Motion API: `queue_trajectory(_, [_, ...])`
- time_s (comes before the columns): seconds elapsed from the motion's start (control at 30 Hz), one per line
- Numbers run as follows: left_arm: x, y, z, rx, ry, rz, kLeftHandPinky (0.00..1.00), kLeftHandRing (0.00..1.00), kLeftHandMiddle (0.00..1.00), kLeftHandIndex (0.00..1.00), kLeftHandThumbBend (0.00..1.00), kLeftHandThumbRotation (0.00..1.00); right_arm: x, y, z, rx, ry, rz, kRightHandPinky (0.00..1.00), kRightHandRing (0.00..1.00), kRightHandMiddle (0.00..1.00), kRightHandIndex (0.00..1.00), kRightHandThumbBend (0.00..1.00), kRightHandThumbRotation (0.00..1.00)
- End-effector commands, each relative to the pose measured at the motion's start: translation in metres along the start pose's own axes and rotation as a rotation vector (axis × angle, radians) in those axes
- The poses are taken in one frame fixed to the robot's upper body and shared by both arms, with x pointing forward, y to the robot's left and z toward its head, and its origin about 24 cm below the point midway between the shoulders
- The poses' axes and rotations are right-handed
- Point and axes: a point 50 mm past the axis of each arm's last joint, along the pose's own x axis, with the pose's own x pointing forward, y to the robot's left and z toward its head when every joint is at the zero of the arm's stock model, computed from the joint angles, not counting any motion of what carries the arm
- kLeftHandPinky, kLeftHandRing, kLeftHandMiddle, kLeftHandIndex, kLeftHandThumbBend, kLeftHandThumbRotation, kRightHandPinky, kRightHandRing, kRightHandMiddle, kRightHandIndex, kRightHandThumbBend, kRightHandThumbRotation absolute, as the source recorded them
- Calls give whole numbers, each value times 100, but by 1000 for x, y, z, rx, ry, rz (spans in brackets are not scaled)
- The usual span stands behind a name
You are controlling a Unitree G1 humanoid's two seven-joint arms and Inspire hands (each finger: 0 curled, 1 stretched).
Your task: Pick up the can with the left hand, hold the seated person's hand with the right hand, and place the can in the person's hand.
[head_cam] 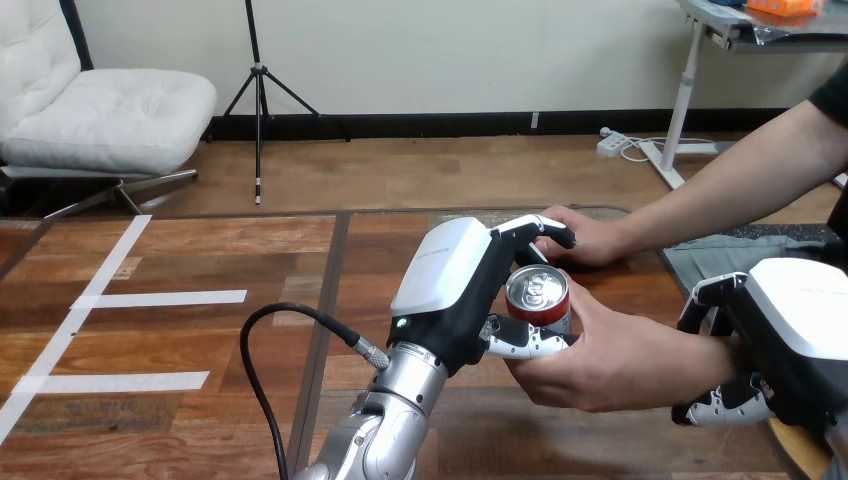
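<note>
A red can [538, 298] with a silver top stands upright above the middle of the table. My left hand [452, 285] is half open around it, fingers curled round its far side and thumb against its near side. The person's hand [590, 360] cups the can from the right and below, touching it. My right hand [800, 340] sits at the right edge, with its fingers over the person's wrist and its thumb under it. The person's other hand [588, 238] is curled behind the can.
The wooden table [200, 340] carries white tape strips [160, 298] on its left half. A grey cloth [725, 250] lies at the right, under the person's forearm. A black cable [262, 330] loops off my left forearm.
</note>
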Motion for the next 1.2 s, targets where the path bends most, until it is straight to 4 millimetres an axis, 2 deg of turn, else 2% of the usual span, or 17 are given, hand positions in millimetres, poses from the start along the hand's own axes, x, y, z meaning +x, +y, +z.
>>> queue_trajectory(0.0, [12,10,13,13,-72,37,54,64,69,69,77,5,5,-17,16,28,-67,-94,21,28,39,47,80,0])
queue_trajectory(0.3, [13,11,13,6,-70,45,54,64,69,69,73,8,5,-17,16,31,-64,-89,20,26,37,47,79,0])
queue_trajectory(0.63, [13,13,12,7,-62,51,53,63,69,69,70,22,5,-18,16,31,-75,-91,23,30,40,47,79,0])
queue_trajectory(0.9, [13,15,12,13,-49,46,52,63,68,69,71,30,5,-18,17,35,-75,-91,25,33,42,47,79,0])
queue_trajectory(1.17, [13,19,12,4,-39,33,52,63,69,69,75,22,5,-18,17,40,-73,-88,25,32,42,48,78,0])
